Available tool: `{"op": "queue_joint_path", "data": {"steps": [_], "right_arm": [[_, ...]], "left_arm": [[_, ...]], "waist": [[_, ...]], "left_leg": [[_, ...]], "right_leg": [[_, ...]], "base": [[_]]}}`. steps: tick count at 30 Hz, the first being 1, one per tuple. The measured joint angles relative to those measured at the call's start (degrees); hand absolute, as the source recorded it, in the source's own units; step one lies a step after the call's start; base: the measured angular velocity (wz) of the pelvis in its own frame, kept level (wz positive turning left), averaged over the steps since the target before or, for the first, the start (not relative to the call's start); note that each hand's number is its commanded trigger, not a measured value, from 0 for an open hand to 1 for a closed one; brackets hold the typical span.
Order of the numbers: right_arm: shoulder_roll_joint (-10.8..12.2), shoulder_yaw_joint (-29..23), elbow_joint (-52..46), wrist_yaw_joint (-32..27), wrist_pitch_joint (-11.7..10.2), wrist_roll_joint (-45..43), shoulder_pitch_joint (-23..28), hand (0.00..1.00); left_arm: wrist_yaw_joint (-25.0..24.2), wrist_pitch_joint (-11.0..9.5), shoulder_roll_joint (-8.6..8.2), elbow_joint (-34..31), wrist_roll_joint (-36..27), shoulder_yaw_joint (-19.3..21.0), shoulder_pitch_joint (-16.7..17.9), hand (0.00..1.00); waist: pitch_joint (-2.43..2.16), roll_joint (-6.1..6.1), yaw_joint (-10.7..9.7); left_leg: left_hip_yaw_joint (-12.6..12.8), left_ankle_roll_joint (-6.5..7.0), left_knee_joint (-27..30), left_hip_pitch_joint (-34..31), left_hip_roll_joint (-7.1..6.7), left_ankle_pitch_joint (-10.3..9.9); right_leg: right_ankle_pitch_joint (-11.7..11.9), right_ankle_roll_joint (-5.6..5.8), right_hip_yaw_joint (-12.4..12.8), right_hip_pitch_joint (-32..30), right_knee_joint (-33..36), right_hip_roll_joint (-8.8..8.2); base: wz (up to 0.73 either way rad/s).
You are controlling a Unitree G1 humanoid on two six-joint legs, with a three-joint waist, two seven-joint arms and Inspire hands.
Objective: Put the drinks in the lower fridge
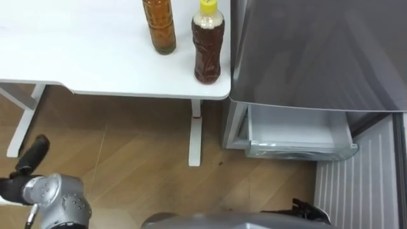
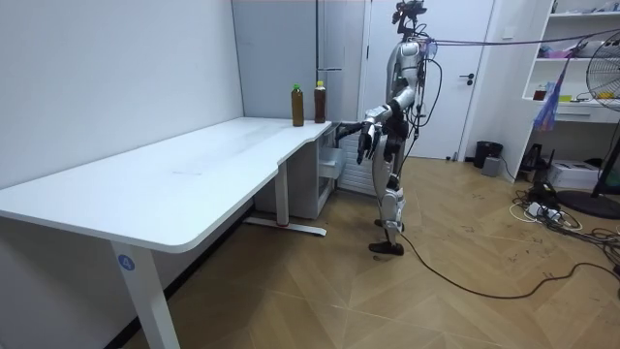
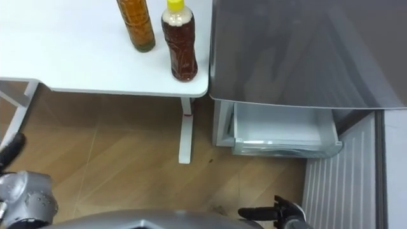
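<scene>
Drinks on the table, lower fridge open, nothing loaded yet.
Both of my drinks, the yellow-capped bottle (image 1: 208, 48) and the brown bottle (image 1: 159, 25) just beside it, stand upright on the white table (image 1: 76, 57), near the corner that meets the fridge (image 1: 318, 51). Below them the lower drawer (image 1: 296, 133) is pulled out and, as far as I can see into it, holds no drink, so I judge the opening done and both carries left. My left hand (image 1: 28, 162) hangs low, well apart from the bottles, with its fingers loose and apart, holding nothing. My right hand (image 3: 273, 213) shows at the bottom edge, and it is open. I stand facing the fridge at the table's end.
</scene>
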Motion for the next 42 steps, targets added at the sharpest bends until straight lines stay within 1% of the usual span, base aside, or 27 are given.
{"op": "queue_joint_path", "data": {"steps": [3, 4, 5, 6, 8, 9, 11, 12, 15, 16, 18, 19, 22, 24, 26, 27, 28, 29, 30, 31, 32, 33, 35, 36, 39, 42], "right_arm": [[0.0, 0.0, -1.3, 0.1, 0.0, 0.4, 0.7, 0.00], [-0.1, 0.0, -1.3, 0.0, 0.1, 0.1, 0.7, 0.00], [-0.1, -0.4, -1.3, 0.0, 0.1, -0.4, 1.1, 0.00], [0.0, -0.7, -1.4, 0.0, 0.1, -0.6, 1.1, 0.00], [-0.1, -1.8, -1.5, 0.2, 0.1, -0.8, 1.2, 0.00], [-0.1, -1.9, -1.3, 0.2, 0.1, -0.8, 1.1, 0.00], [-0.2, -2.4, -1.1, 0.7, 0.1, -0.9, 1.6, 0.00], [-0.2, -2.4, -1.1, 0.8, 0.1, -0.8, 1.6, 0.00], [-0.2, -2.4, -0.8, 1.3, -0.2, 0.0, 1.5, 0.00], [-0.2, -2.4, -0.6, 1.4, -0.5, 0.0, 1.5, 0.00], [-0.2, -2.9, -0.5, 1.5, -0.6, 0.5, 1.6, 0.00], [-0.2, -3.4, -0.4, 1.7, -0.6, 0.9, 1.7, 0.00], [-0.3, -3.6, -0.4, 3.0, -0.5, 1.2, 1.3, 0.00], [-0.6, -3.8, 0.1, 3.8, -0.5, 1.2, 1.1, 0.00], [-0.9, -4.0, 0.4, 5.2, -0.4, 1.1, 0.5, 0.00], [-1.1, -4.1, 0.6, 5.4, -0.4, 0.7, 0.4, 0.00], [-1.2, -4.6, 0.9, 5.8, -0.4, 0.1, 0.1, 0.00], [-1.3, -5.0, 1.4, 5.9, -0.4, -0.1, -0.3, 0.00], [-1.3, -5.2, 1.6, 6.4, -0.4, -0.2, -0.6, 0.00], [-1.3, -5.2, 1.8, 6.5, -0.4, -0.4, -0.8, 0.00], [-1.3, -5.2, 2.1, 6.9, -0.4, -0.6, -1.3, 0.00], [-1.3, -5.2, 2.2, 7.0, -0.4, -0.6, -1.5, 0.00], [-1.2, -5.6, 2.9, 7.6, -0.4, -0.6, -1.7, 0.00], [-1.2, -5.8, 3.1, 7.8, -0.4, -0.4, -1.7, 0.00], [-1.2, -5.7, 3.2, 7.9, -0.4, 0.0, -1.8, 0.00], [-1.2, -6.3, 3.4, 7.9, -0.3, 0.0, -1.7, 0.00]], "left_arm": [[2.3, 0.0, 0.39, -5.5, 0.4, 0.1, 0.0, 0.00], [2.8, 0.0, 0.42, -8.1, 2.1, 0.1, 0.2, 0.00], [3.1, 0.0, 0.52, -10.8, 2.9, 0.1, 0.5, 0.00], [3.1, 0.0, 0.52, -12.2, 3.6, 0.1, 0.6, 0.00], [2.9, 0.0, 0.75, -18.4, 6.1, 0.7, 0.9, 0.00], [2.8, 0.0, 0.97, -19.8, 6.9, 0.9, 0.9, 0.00], [1.4, 0.1, 2.27, -24.8, 11.0, 1.2, 0.9, 0.00], [1.0, 0.1, 2.45, -26.1, 12.2, 1.3, 0.9, 0.00], [-2.3, 0.1, 2.50, -34.6, 16.1, 1.0, 0.8, 0.00], [-3.0, 0.1, 2.49, -35.7, 16.4, 1.0, 0.8, 0.00], [-5.4, 0.1, 2.50, -38.2, 17.3, 1.0, 0.9, 0.00], [-7.1, 0.2, 2.49, -39.4, 17.4, 1.0, 0.9, 0.00], [-10.8, 1.4, 2.52, -42.9, 17.5, 0.4, 0.9, 0.00], [-13.4, 2.6, 2.52, -45.2, 17.5, -1.1, 0.9, 0.00], [-17.8, 3.6, 2.51, -47.7, 17.7, -3.2, 0.7, 0.00], [-19.2, 3.8, 2.51, -47.8, 18.1, -3.7, 0.6, 0.00], [-22.0, 4.7, 2.51, -47.8, 18.3, -4.5, -0.1, 0.00], [-24.9, 5.8, 2.51, -47.8, 18.3, -5.0, -0.8, 0.00], [-27.4, 6.7, 2.51, -47.9, 18.3, -5.5, -1.7, 0.00], [-28.7, 7.1, 2.51, -48.0, 18.3, -5.7, -2.2, 0.00], [-31.3, 7.7, 2.53, -48.4, 18.3, -5.7, -2.7, 0.00], [-32.4, 8.0, 2.53, -48.7, 18.3, -5.7, -2.7, 0.00], [-36.8, 8.4, 2.53, -50.0, 18.3, -6.2, -2.7, 0.00], [-39.0, 9.1, 2.53, -50.2, 18.3, -6.5, -2.7, 0.00], [-42.7, 10.3, 2.51, -50.2, 17.4, -7.1, -2.8, 0.00], [-47.4, 12.5, 2.51, -51.1, 17.3, -8.0, -3.0, 0.00]], "waist": [[-0.02, 0.20, 0.2], [-0.02, 0.21, 0.3], [-0.02, 0.25, 0.2], [-0.02, 0.28, 0.3], [-0.03, 0.28, 0.3], [-0.02, 0.31, 0.3], [-0.05, 0.31, 0.2], [-0.03, 0.35, 0.2], [0.02, 0.40, 0.0], [0.02, 0.42, 0.0], [0.01, 0.57, -0.1], [0.06, 0.66, -0.5], [0.10, 0.90, -1.8], [0.12, 1.13, -2.2], [0.03, 1.21, -3.1], [0.04, 1.20, -3.2], [0.16, 1.37, -3.3], [0.30, 1.17, -3.6], [0.21, 1.31, -3.8], [0.31, 1.15, -4.0], [0.33, 1.05, -4.4], [0.30, 0.97, -4.6], [0.45, 0.58, -5.0], [0.41, 0.49, -4.9], [0.40, 0.46, -5.0], [0.36, 0.43, -5.4]], "left_leg": [[-0.7, 0.00, 0.0, -0.1, -0.08, 0.0], [-1.1, 0.00, 0.0, -0.2, -0.13, 0.0], [-1.2, 0.00, 0.0, -0.2, -0.13, 0.0], [-1.3, 0.00, 0.0, -0.1, -0.14, 0.0], [-1.5, 0.00, 0.0, -0.4, -0.16, 0.0], [-1.5, 0.00, 0.1, -0.4, -0.17, 0.0], [-1.5, 0.00, 0.3, -0.3, -0.19, 0.0], [-1.5, 0.00, 0.4, -0.3, -0.20, 0.0], [-1.5, 0.00, 0.7, -0.5, -0.24, 0.0], [-1.5, 0.00, 0.8, -0.6, -0.24, 0.0], [-1.5, 0.00, 0.9, -0.5, -0.24, 0.0], [-1.5, 0.00, 0.9, -0.4, -0.24, 0.0], [-2.0, 0.00, 1.0, -0.6, -0.31, 0.0], [-2.1, 0.00, 0.9, -0.5, -0.34, 0.0], [-2.1, 0.03, 0.9, -0.6, -0.34, 0.0], [-2.0, 0.03, 0.9, -0.6, -0.34, 0.0], [-1.9, 0.03, 0.9, -0.6, -0.34, 0.0], [-1.9, 0.04, 0.9, -0.8, -0.34, 0.0], [-1.8, 0.04, 1.0, -1.1, -0.33, 0.0], [-1.8, 0.04, 1.0, -1.1, -0.32, 0.0], [-1.6, 0.04, 1.0, -1.3, -0.29, 0.0], [-1.5, 0.04, 1.0, -1.5, -0.29, 0.0], [-0.9, 0.04, 1.0, -1.6, -0.26, 0.0], [-0.6, 0.04, 1.0, -1.6, -0.25, 0.0], [-0.4, 0.04, 1.0, -1.4, -0.22, 0.0], [-0.2, 0.04, 0.9, -1.3, -0.18, 0.0]], "right_leg": [[0.0, 0.00, -0.2, -0.3, 0.0, 0.00], [0.0, 0.01, -0.3, -0.3, 0.0, 0.02], [0.0, 0.01, -0.4, -0.2, 0.0, 0.03], [0.0, 0.01, -0.4, -0.1, 0.0, 0.03], [-0.1, -0.01, -0.5, 0.0, -0.1, 0.03], [-0.1, -0.01, -0.5, 0.0, -0.1, 0.03], [-0.1, -0.03, -0.4, 0.0, -0.1, 0.03], [-0.1, -0.04, -0.3, 0.0, -0.1, 0.03], [-0.1, -0.04, -0.3, 0.2, -0.1, 0.00], [-0.1, -0.05, -0.3, 0.2, -0.1, 0.00], [-0.1, -0.06, -0.4, 0.3, -0.1, -0.02], [-0.1, -0.08, -0.4, 0.5, -0.1, -0.02], [-0.2, -0.08, -0.8, 0.5, -0.1, -0.02], [-0.2, -0.07, -0.8, 0.4, -0.3, -0.02], [-0.2, -0.08, -0.7, 0.0, -0.2, -0.02], [-0.2, -0.08, -0.6, -0.1, -0.2, -0.02], [-0.2, -0.08, -0.4, -0.1, -0.2, -0.01], [-0.2, -0.08, -0.4, -0.3, -0.2, -0.01], [-0.2, -0.08, -0.3, -0.5, -0.2, -0.01], [-0.2, -0.08, -0.3, -0.6, -0.2, -0.01], [-0.2, -0.09, -0.2, -0.7, -0.2, 0.00], [-0.2, -0.09, -0.1, -0.7, -0.2, 0.00], [-0.2, -0.09, 0.4, -1.1, -0.2, -0.01], [-0.2, -0.09, 0.8, -1.2, -0.1, -0.01], [-0.2, -0.09, 1.2, -1.3, 0.0, -0.02], [-0.2, -0.09, 1.4, -1.2, 0.0, -0.01]], "base": [[0.02], [0.06], [0.06], [0.05], [0.05], [0.00], [0.00], [0.00], [0.00], [0.00], [0.00], [0.05], [0.09], [0.03], [0.00], [-0.06], [-0.06], [-0.05], [0.00], [-0.03], [-0.04], [-0.05], [-0.12], [-0.15], [-0.07], [0.00]]}}
